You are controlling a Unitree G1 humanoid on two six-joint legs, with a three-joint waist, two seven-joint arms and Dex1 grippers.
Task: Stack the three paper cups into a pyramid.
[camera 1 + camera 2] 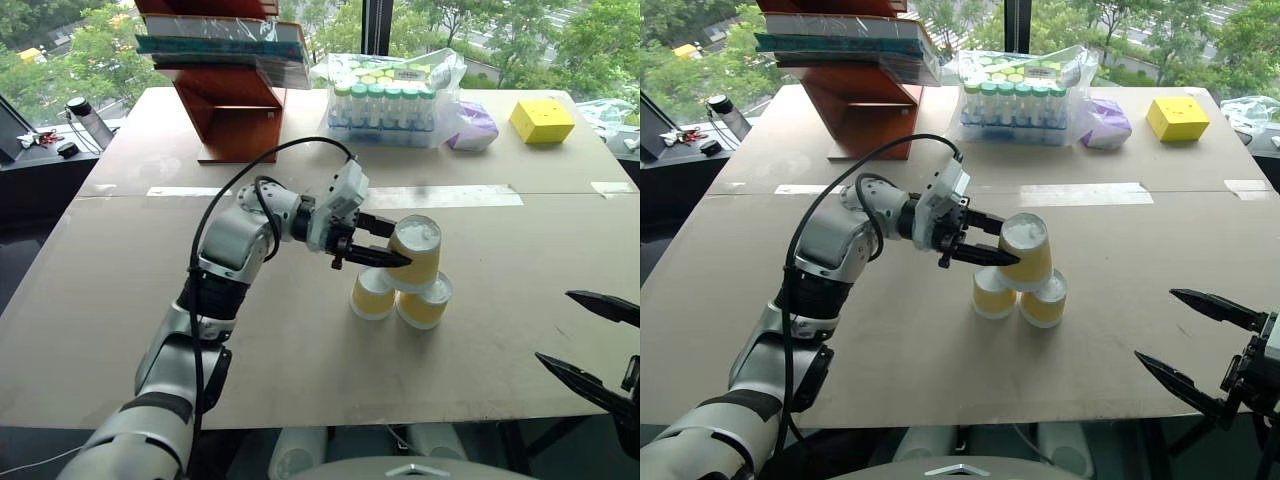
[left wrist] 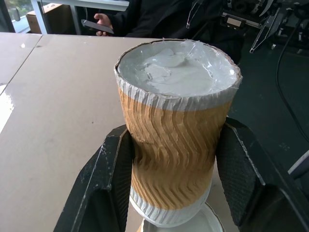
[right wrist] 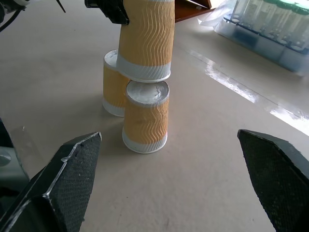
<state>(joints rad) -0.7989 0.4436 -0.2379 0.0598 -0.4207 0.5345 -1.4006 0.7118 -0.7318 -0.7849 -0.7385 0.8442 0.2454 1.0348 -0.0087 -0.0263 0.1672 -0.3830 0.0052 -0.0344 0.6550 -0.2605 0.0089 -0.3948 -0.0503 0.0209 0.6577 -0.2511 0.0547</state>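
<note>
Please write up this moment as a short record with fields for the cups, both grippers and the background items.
top cup: upside down, gripped by left gripper, held just above the two base cups
base cups: upside down, side by side on table
right gripper: open, holding nothing, apart from the cups
background: bottle pack, yellow box

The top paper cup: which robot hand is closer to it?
Left. The left hand grips the top paper cup above the two bottom cups. The right hand waits open, off to the side.
</note>
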